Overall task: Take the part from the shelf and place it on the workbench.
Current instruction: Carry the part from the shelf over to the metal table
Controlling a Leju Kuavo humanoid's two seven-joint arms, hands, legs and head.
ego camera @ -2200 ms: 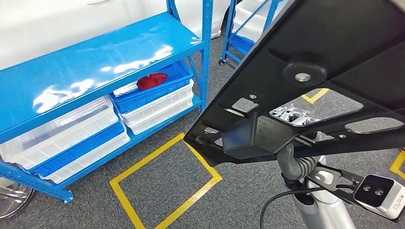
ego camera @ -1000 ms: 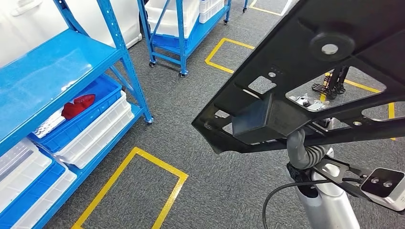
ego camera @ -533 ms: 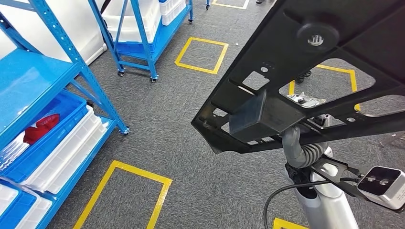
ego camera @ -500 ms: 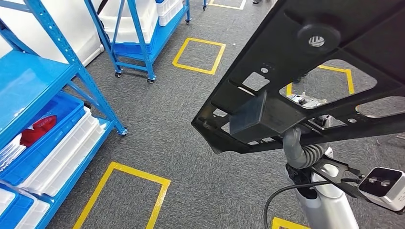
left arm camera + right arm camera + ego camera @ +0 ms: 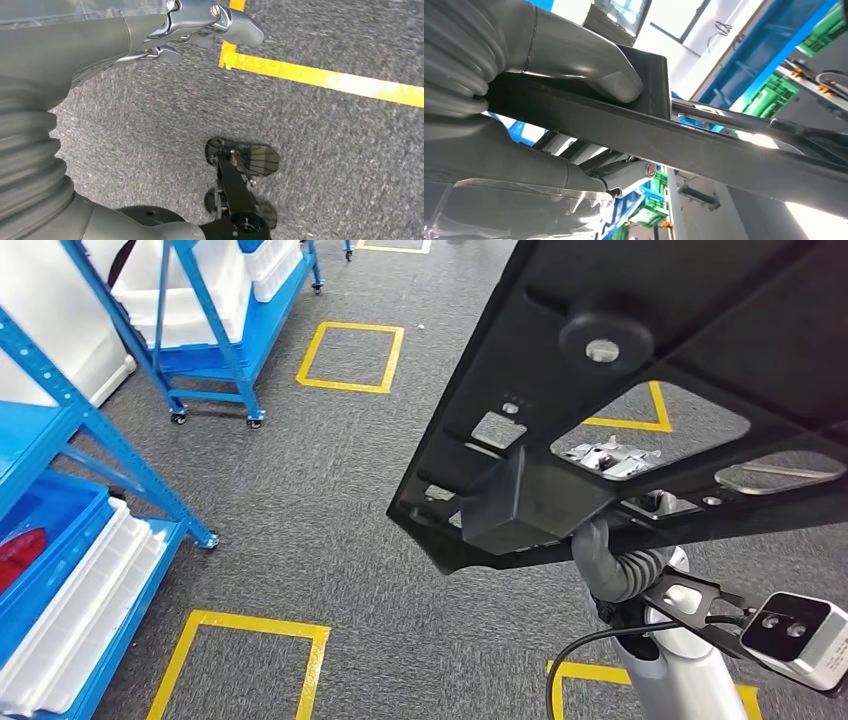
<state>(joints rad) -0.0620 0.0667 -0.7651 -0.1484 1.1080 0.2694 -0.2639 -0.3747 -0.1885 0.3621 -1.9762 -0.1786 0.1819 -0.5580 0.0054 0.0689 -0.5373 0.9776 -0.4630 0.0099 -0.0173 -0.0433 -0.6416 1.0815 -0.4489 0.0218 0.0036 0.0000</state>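
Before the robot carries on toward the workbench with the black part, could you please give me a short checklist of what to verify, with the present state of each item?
1. Right hand grips the black part: ok, thumb on one face, fingers on the other.
2. Part raised off the carpet: ok.
3. Left hand free: ok, it holds nothing and hangs above the carpet.
4. Part apart from the blue shelf: ok, the shelf stands off to the left.
5. Workbench located: cannot tell, none visible.
6. Path ahead clear: cannot tell, the part blocks much of the head view.
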